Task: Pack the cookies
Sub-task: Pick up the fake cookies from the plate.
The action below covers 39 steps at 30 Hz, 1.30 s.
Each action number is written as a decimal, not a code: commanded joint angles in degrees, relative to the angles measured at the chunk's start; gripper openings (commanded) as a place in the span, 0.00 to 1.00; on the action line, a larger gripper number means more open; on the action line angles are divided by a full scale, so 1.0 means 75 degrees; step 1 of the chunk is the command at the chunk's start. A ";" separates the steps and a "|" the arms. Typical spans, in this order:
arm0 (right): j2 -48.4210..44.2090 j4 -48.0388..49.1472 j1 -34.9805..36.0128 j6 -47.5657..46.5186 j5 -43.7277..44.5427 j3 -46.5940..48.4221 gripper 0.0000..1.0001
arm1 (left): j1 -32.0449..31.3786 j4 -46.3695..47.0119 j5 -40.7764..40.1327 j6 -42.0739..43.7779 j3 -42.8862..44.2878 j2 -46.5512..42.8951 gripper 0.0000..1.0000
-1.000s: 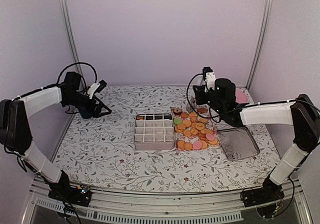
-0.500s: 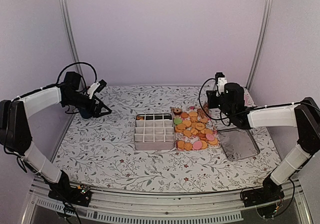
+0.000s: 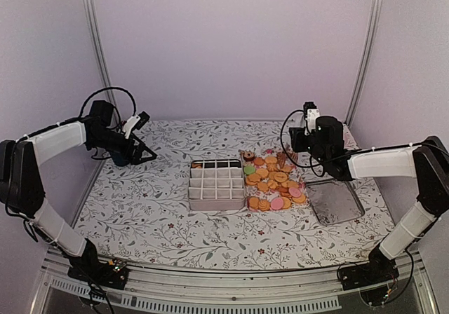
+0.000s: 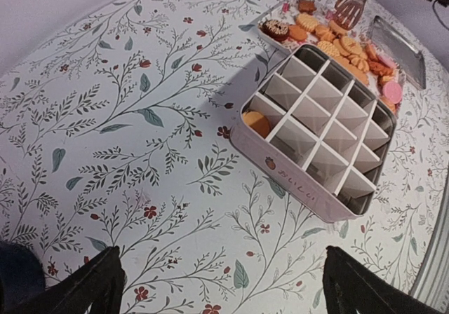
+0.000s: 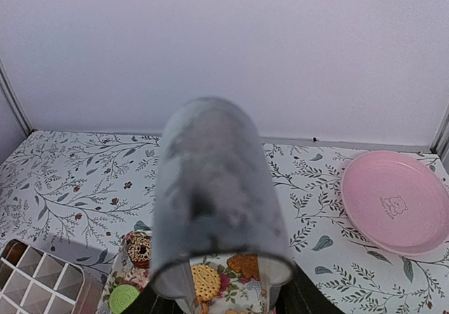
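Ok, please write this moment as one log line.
left gripper: open, empty | right gripper: holding tongs above cookies | box: one cookie in corner cell

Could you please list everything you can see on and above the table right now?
Tablecloth: one, white with a leaf and flower print, covering the table.
Box: one, pale, sixteen compartments, middle of the table.
Cookies: many, mostly orange, a few pink, one green, one dark brown, heaped just right of the box; one more orange one in the box's far-left corner compartment.
Metal tray: one, grey, right of the cookies.
Plate: one, pink, far right corner.
Tongs: one pair, grey metal, upright over the heap's far edge.
Left gripper: open, empty, raised at far left.
Right gripper: closed on the tongs.
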 commanded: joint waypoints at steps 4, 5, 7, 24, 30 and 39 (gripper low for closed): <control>0.0351 0.0377 -0.0221 0.0247 -0.0274 -0.0014 0.44 | 0.0046 0.0035 0.0054 0.0049 -0.0055 -0.0182 0.99; 0.0397 0.0398 -0.0247 0.0282 -0.0328 -0.0013 0.44 | 0.0049 0.0036 0.0060 0.0049 -0.0055 -0.0183 0.99; 0.0498 0.0456 -0.0261 0.0345 -0.0383 -0.0001 0.44 | 0.0051 0.0035 0.0043 0.0049 -0.0047 -0.0183 0.99; 0.0277 0.0436 -0.0346 0.0551 -0.0631 -0.0076 0.20 | 0.0049 0.0035 0.0074 0.0002 0.0074 -0.0114 0.99; -0.0276 0.0216 -0.0297 0.0234 -0.0686 0.0243 0.13 | 0.0046 0.0044 0.0057 0.0022 0.0062 -0.0085 0.99; -0.0012 0.0197 0.0625 -0.0208 -0.0902 0.1473 0.13 | 0.0057 0.0041 0.0190 -0.0039 0.0056 -0.0060 0.99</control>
